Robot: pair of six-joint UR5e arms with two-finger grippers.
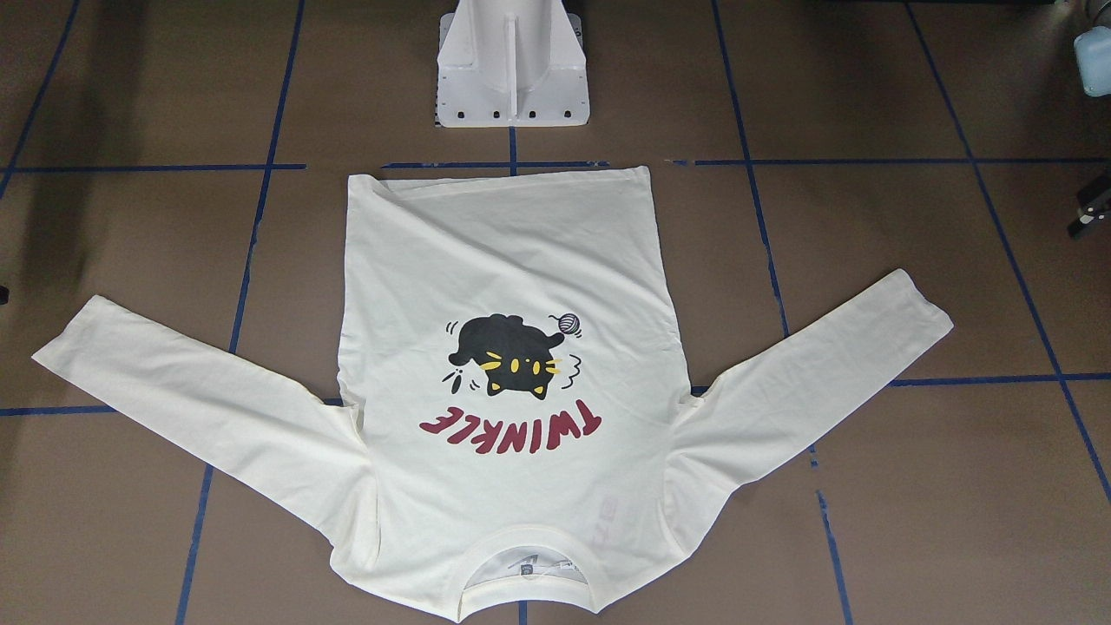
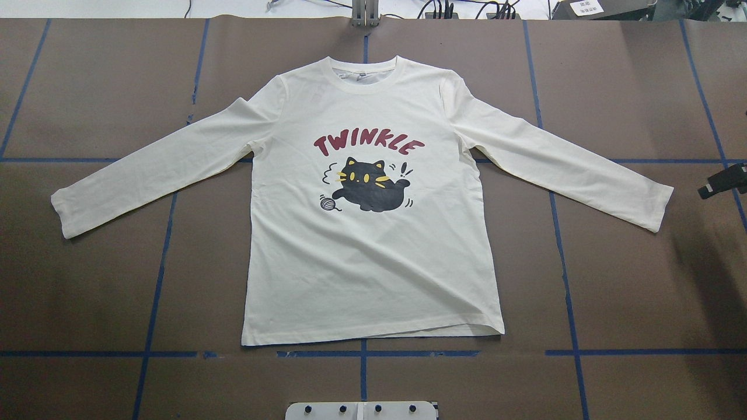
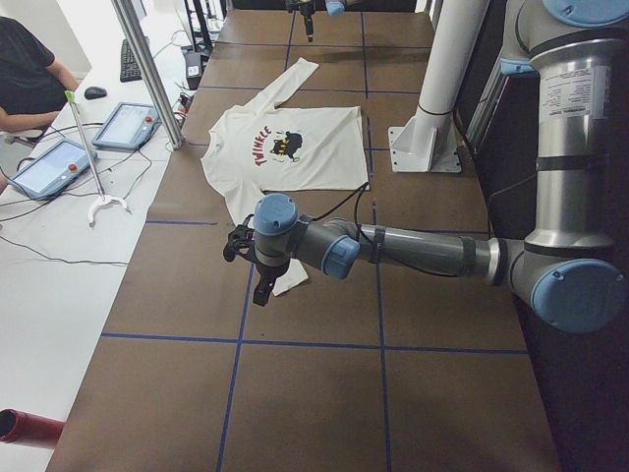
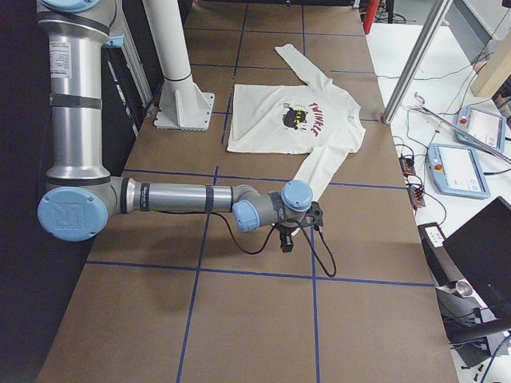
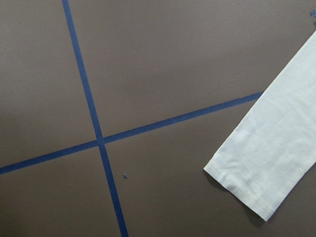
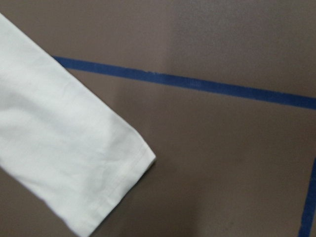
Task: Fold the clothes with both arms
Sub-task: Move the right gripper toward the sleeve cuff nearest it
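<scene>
The cream-white long-sleeved T-shirt [image 2: 373, 262] lies flat and face up on the brown table, cat print and "TWINKLE" showing, both sleeves spread out and collar away from the robot. It also shows in the front view [image 1: 512, 260]. My left gripper [image 1: 1092, 213] hangs just beyond the left sleeve's cuff [image 5: 266, 168], near it in the left side view [image 3: 257, 280]. My right gripper [image 2: 721, 182] hangs just beyond the right sleeve's cuff [image 6: 74, 163], also in the right side view [image 4: 286, 238]. Only parts of each gripper show, so I cannot tell whether either is open or shut. Neither touches cloth.
The white pedestal base [image 1: 512, 78] stands by the shirt's hem. Blue tape lines [image 2: 362, 353] grid the table. A desk with tablets [image 3: 59, 162] and metal posts [image 3: 147, 69] runs along the far side, where a person [image 3: 29, 79] sits.
</scene>
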